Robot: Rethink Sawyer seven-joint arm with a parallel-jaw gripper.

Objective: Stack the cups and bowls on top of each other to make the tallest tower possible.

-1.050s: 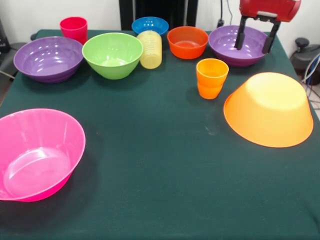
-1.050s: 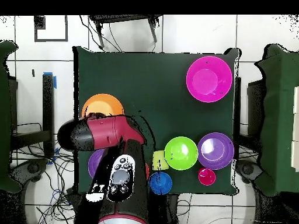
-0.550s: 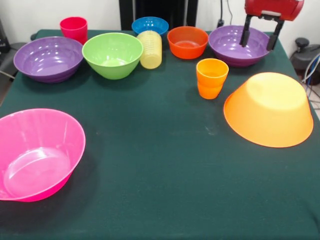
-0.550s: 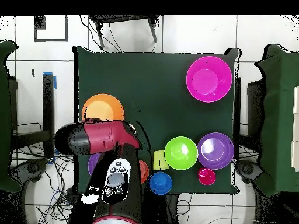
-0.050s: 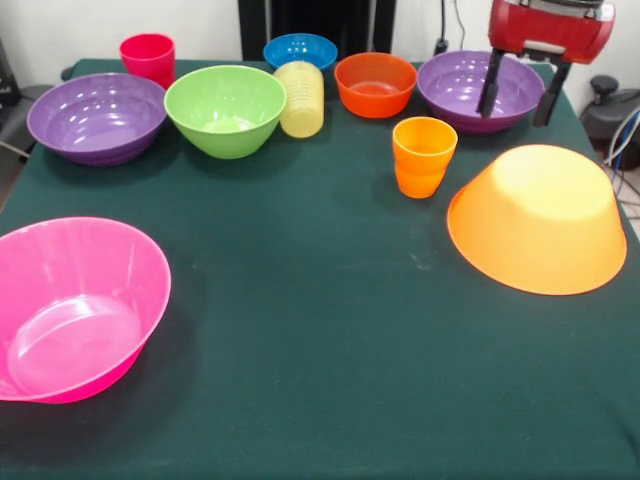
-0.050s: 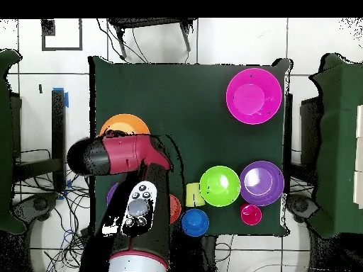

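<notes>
My gripper (image 5: pixel 517 92) hangs with fingers spread and empty, above the near right rim of the right-hand purple bowl (image 5: pixel 462 90), between it and the inverted large orange bowl (image 5: pixel 537 218). Nothing is stacked yet: every bowl and cup stands alone on the table (image 5: pixel 320 330). I judge the step in hand to be the choice of a first piece. The orange cup (image 5: pixel 423 155) stands just beside the inverted bowl. The next move calls for a descent that straddles one rim cleanly.
</notes>
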